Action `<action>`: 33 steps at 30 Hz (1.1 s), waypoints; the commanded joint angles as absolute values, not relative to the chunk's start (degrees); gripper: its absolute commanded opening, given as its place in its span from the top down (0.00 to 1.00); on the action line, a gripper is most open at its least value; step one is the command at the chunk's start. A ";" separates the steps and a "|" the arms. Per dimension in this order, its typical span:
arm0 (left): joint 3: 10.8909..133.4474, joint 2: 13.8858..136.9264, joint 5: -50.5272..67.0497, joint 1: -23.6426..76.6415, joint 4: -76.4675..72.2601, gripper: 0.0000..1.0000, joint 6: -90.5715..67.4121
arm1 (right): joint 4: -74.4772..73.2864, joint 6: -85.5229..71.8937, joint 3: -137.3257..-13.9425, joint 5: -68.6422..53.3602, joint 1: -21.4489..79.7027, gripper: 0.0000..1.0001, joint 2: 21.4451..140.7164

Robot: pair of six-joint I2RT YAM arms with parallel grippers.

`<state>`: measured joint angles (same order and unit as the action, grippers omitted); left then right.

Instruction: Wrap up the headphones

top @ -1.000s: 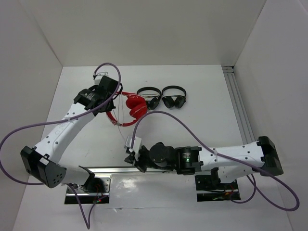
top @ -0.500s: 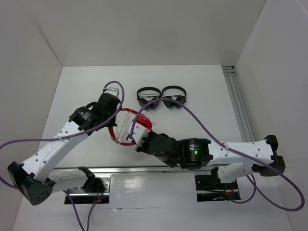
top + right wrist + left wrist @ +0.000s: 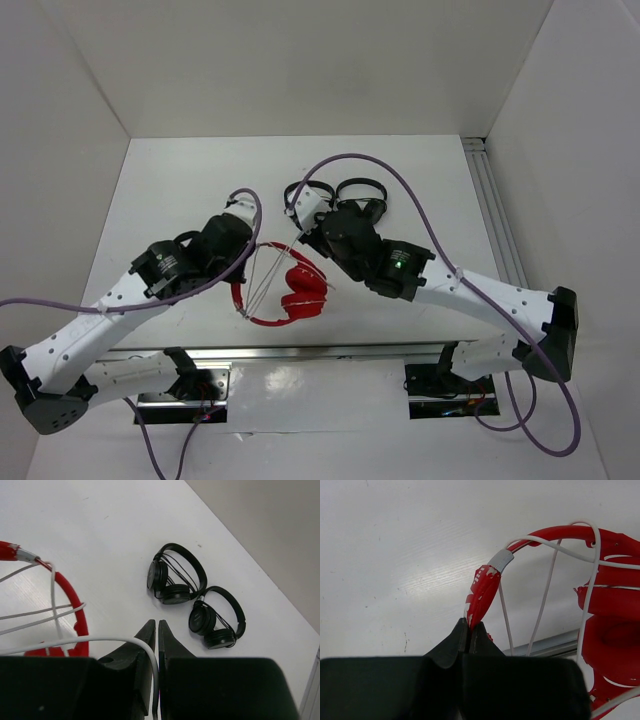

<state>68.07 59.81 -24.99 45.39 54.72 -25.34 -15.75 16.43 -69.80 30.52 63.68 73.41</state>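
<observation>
Mid-wrap: the left gripper (image 3: 469,630) is clamped on the headband (image 3: 482,592) of the red headphones (image 3: 300,290). It holds them near the middle of the table (image 3: 170,190), between the two arms and on the near side of the black pairs (image 3: 173,594). The white cable (image 3: 110,639) already crosses the band in several strands. Its free run drapes over the right gripper (image 3: 156,645) and into the slit between the jaws, which stand a hair apart; whether they pinch it cannot be told. The next move likely calls for drawing that run taut round the band again while the left side holds firm. A second ago the headphones lay farther back, beside the black pairs, and the right gripper was down by the near rail; it has since swung to the far side.
</observation>
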 commanded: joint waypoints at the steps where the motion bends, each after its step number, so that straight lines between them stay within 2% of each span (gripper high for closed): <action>1: 72.33 56.87 -22.07 46.66 55.72 1.00 -24.70 | -9.59 15.65 -69.00 23.39 60.39 0.87 73.74; 8: 79.62 55.63 -18.29 46.67 59.85 1.00 -22.68 | -7.03 12.93 -64.69 12.14 50.38 0.87 73.74; 12: 82.52 55.11 -17.76 46.67 60.99 1.00 -22.68 | -5.72 11.69 -62.67 6.44 47.38 0.87 74.27; 15: 84.29 54.58 -12.86 46.67 60.13 1.00 -21.45 | -4.66 10.99 -62.14 1.78 45.45 0.87 74.79; 18: 87.09 54.58 -12.13 46.67 59.50 1.00 -21.45 | -3.61 9.41 -61.44 -4.19 44.65 0.83 74.79; 20: 89.54 55.28 -12.91 46.67 59.50 1.00 -23.28 | -2.72 8.00 -60.64 -6.14 44.65 0.77 74.79; 24: 93.76 56.60 -14.06 46.67 60.02 1.00 -26.18 | 1.13 3.61 -56.70 -12.47 44.65 0.77 73.49; 29: 95.09 57.74 -16.78 46.67 60.03 1.00 -29.35 | 12.63 -2.10 -47.04 -14.50 45.88 0.75 70.32; 30: 95.10 58.44 -16.79 46.67 60.03 1.00 -29.96 | 13.61 -2.72 -46.24 -14.50 45.88 0.77 70.31; 32: 95.10 58.45 -18.27 46.67 60.64 1.00 -31.46 | 16.59 -4.04 -44.40 -15.12 45.88 0.94 70.31; 33: 95.10 58.45 -18.28 46.67 60.64 1.00 -32.51 | 17.57 -5.26 -43.86 -15.12 45.88 0.98 70.31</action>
